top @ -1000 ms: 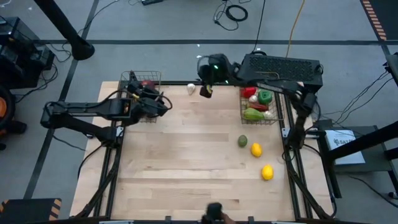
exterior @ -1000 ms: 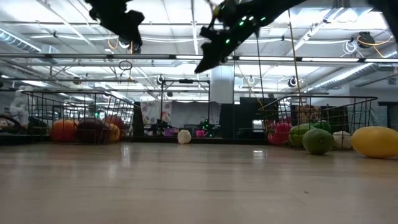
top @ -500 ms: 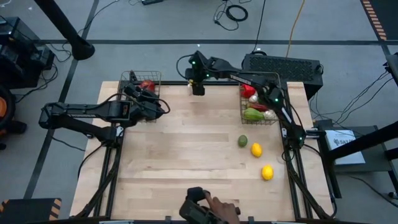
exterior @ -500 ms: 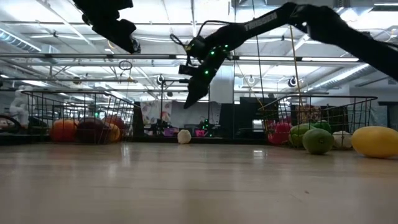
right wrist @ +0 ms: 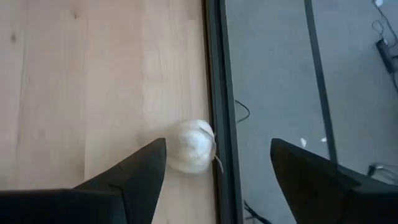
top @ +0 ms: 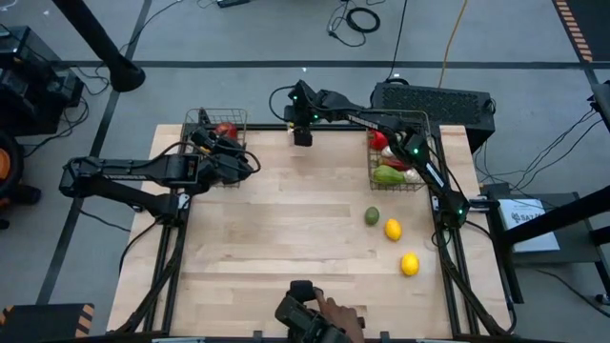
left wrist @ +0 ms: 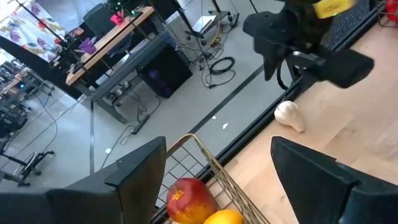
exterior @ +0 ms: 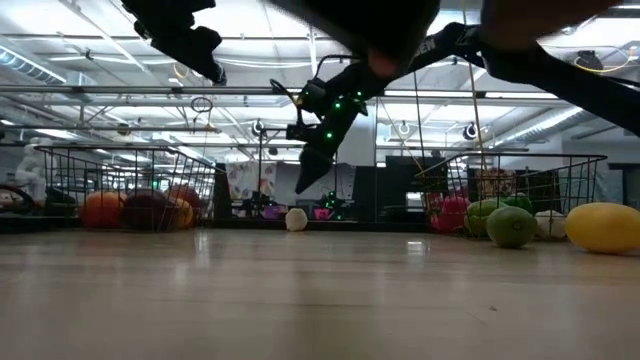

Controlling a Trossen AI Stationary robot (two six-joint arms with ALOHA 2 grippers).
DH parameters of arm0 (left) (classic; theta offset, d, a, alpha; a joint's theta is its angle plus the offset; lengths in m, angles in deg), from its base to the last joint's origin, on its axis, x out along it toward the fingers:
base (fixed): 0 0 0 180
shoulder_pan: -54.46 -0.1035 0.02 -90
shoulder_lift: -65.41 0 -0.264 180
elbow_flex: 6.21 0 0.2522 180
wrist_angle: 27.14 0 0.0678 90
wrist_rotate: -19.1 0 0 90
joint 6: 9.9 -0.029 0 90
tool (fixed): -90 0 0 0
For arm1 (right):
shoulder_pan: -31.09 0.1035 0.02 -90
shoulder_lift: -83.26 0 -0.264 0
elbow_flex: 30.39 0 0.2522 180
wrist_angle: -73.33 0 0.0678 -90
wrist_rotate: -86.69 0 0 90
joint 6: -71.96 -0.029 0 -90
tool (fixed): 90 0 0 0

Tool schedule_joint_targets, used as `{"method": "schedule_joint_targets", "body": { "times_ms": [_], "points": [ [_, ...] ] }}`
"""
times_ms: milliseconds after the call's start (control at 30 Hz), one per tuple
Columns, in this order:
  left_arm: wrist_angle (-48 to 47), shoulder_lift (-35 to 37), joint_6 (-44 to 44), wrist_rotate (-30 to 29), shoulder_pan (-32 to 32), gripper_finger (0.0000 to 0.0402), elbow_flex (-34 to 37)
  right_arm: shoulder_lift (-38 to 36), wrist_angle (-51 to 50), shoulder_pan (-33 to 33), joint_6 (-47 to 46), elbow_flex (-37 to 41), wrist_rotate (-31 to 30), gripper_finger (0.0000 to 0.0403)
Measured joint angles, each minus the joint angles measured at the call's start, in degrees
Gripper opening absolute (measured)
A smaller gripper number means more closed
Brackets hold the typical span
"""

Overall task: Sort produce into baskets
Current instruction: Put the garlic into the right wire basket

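The right gripper [top: 302, 136], fingers spread, is hanging over the small white garlic bulb [right wrist: 189, 146], which is lying against the far edge of the pale wooden bench [top: 286, 238]. It should be descending straight, straddling the bulb without nudging it off. The left gripper [top: 250, 164], also open, is waiting beside the far-left dark wire basket [top: 202, 121].

The right tool [right wrist: 214, 171] looked down on a white garlic [right wrist: 190, 145] lying on the pale wooden surface [right wrist: 93, 81], right against the dark rail [right wrist: 217, 74] along its edge. The two dark fingers [right wrist: 134, 177] stood wide apart, and the garlic showed in the gap between them, nearer one finger, with neither touching it. Beyond the rail lay grey floor [right wrist: 273, 68] crossed by a dark line, with a thin cable [right wrist: 241, 112] on it.
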Motion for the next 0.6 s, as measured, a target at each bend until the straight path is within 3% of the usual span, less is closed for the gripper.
{"method": "schedule_joint_targets", "body": {
  "times_ms": [600],
  "points": [
    [7.4,0.0,-7.7,0.1,0.0,0.0294,0.0,2.4,2.9,-2.3,-8.6,0.0,8.3,0.0278]
  ]
}}
